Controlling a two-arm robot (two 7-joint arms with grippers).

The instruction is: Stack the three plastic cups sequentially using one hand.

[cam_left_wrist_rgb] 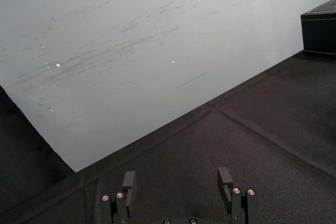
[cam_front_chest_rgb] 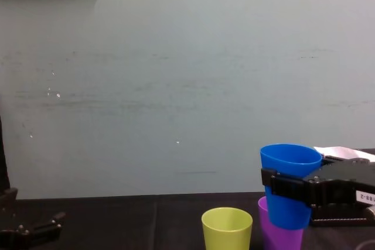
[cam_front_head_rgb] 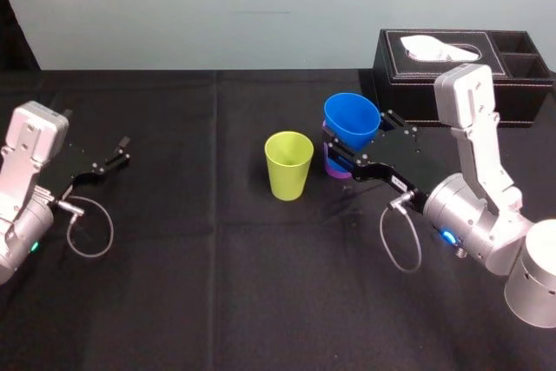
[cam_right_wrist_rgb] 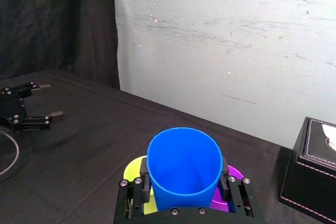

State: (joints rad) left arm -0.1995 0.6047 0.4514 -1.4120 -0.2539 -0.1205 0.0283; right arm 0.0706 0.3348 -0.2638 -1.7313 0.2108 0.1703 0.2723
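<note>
Right gripper (cam_front_head_rgb: 356,141) clamps the blue cup (cam_front_head_rgb: 351,119), tilted, its base at the mouth of the purple cup (cam_front_head_rgb: 334,165), right of the middle of the table (cam_front_head_rgb: 261,284). Released askew, it may wedge, or topple both onto the yellow-green cup (cam_front_head_rgb: 288,165) alongside. Left gripper (cam_front_head_rgb: 122,152) idles, jaws apart, at the left edge.

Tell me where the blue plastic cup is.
In the head view, the blue plastic cup is held by the right gripper at the rim of the purple plastic cup, right of the yellow-green plastic cup.
</note>
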